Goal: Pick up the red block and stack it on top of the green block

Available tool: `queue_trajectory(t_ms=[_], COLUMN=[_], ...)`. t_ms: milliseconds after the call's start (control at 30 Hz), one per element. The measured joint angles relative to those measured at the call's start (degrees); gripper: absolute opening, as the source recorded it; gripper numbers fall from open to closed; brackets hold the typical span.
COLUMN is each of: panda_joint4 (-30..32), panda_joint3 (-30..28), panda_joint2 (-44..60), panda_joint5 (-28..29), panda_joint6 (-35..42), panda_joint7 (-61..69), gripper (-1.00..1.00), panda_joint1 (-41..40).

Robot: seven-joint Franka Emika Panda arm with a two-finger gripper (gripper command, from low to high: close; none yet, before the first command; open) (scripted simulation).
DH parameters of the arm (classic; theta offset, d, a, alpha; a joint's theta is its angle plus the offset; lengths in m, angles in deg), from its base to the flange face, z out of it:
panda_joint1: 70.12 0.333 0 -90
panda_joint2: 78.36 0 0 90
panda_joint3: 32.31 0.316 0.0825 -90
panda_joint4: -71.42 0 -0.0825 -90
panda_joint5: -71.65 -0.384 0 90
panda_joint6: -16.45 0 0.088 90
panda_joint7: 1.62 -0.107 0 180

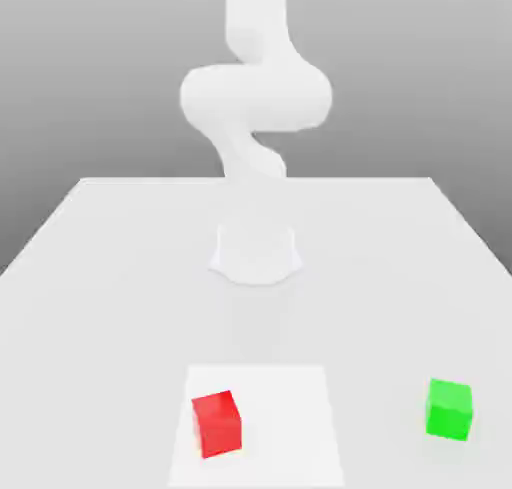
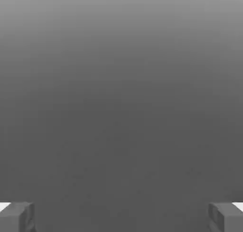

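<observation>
Red block, plain, unlabelled cube, tilted; green block at 3 o'clock, well apart. Gripper spread wide, holding nothing.

I see a plain white table under soft, even light. Behind it, a grey backdrop fades lighter upward.
</observation>
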Motion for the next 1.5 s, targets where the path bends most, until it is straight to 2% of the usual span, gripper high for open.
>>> queue_trajectory(t_ms=[233,500,767,933,967,1200,1367,1500], panda_joint4=[4.96,10.50,15.74,14.63,14.44,14.46,15.93,14.63], panda_joint3=[-5.54,-8.95,-10.22,-6.22,-5.51,-5.48,-8.25,-2.98], panda_joint2=[15.07,31.81,47.44,57.63,58.92,58.83,49.75,47.25], panda_joint5=[-3.90,-7.01,-3.79,-8.20,-8.86,-8.69,-3.25,-0.99], panda_joint6=[-6.76,-14.31,-22.62,-30.78,-31.83,-31.70,-24.26,-20.38], panda_joint7=[9.99,20.23,25.54,29.40,29.88,29.77,25.73,28.58], gripper=[0.00,0.00,0.00,0.00,-1.00,-1.00,-1.00,-1.00], panda_joint1=[4.12,6.33,5.39,2.32,1.75,1.69,3.31,8.35])
